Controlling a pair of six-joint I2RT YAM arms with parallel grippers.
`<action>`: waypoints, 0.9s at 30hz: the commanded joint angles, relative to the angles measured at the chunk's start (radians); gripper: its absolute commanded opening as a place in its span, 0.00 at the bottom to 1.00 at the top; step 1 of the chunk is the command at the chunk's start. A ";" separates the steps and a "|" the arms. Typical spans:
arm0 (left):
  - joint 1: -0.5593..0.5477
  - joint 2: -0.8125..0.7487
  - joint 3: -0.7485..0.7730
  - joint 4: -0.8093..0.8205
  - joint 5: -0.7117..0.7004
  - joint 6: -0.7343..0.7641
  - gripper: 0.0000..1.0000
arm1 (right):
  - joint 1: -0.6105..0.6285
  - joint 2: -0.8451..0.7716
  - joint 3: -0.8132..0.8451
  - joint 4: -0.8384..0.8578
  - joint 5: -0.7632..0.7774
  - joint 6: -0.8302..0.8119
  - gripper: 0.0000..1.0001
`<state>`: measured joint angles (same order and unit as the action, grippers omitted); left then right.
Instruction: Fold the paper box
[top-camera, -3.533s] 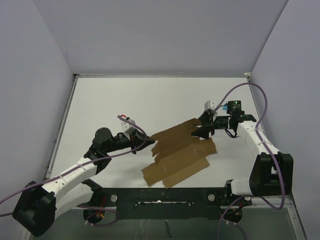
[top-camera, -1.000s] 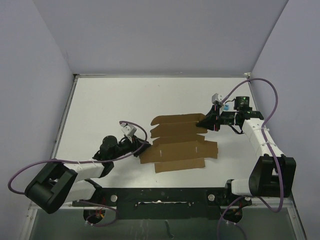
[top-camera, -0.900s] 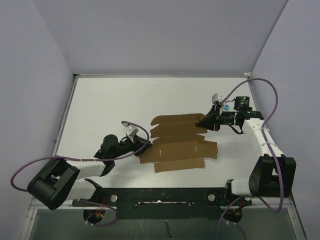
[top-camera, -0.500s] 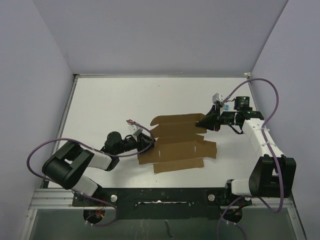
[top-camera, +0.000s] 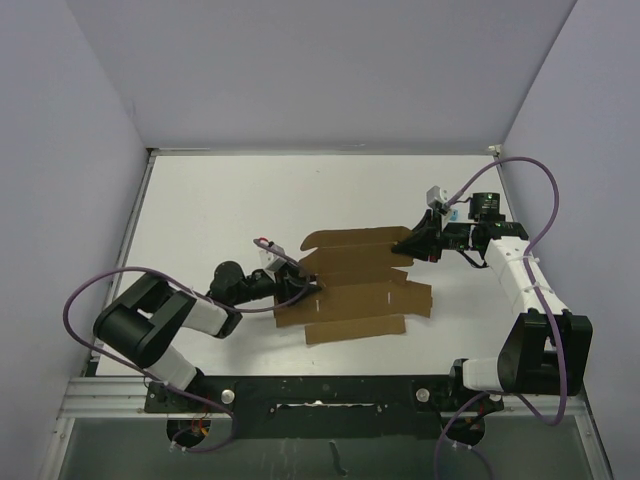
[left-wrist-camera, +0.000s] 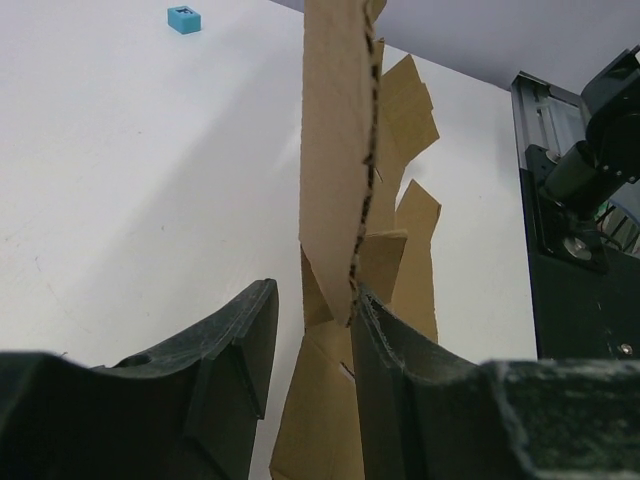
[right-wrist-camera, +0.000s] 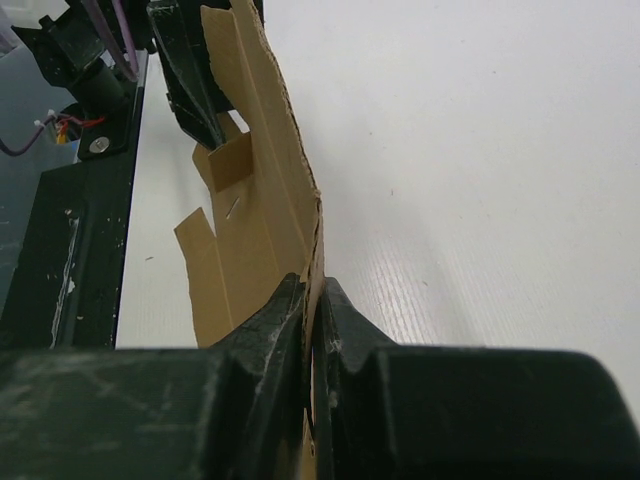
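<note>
White table (top-camera: 220, 210) holds one flat paper box (top-camera: 360, 300), one blue cube (left-wrist-camera: 184, 19)

A small blue cube (left-wrist-camera: 184, 19) sits alone on the white table (top-camera: 220, 215), toward its far side. Pale lilac walls (top-camera: 320, 70) close the table in on three sides. A black rail (top-camera: 330, 392) runs along its near edge.

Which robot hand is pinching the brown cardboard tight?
The right gripper: its jaws are clamped shut on the paper box edge. The left gripper has its jaws apart, with a gap beside the sheet.
</note>
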<state>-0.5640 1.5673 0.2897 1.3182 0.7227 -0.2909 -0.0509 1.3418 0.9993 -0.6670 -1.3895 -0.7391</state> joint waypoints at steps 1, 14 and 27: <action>-0.002 0.064 0.049 0.110 0.014 -0.010 0.34 | 0.003 -0.036 0.032 0.019 -0.081 0.001 0.00; -0.002 0.131 0.095 0.194 0.019 -0.072 0.24 | 0.004 -0.030 0.032 0.017 -0.100 -0.003 0.00; 0.009 0.109 0.084 0.196 0.033 -0.094 0.00 | -0.001 -0.026 0.033 0.014 -0.089 -0.004 0.00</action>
<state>-0.5629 1.6920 0.3618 1.4101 0.7605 -0.3748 -0.0521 1.3418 0.9993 -0.6594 -1.4292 -0.7429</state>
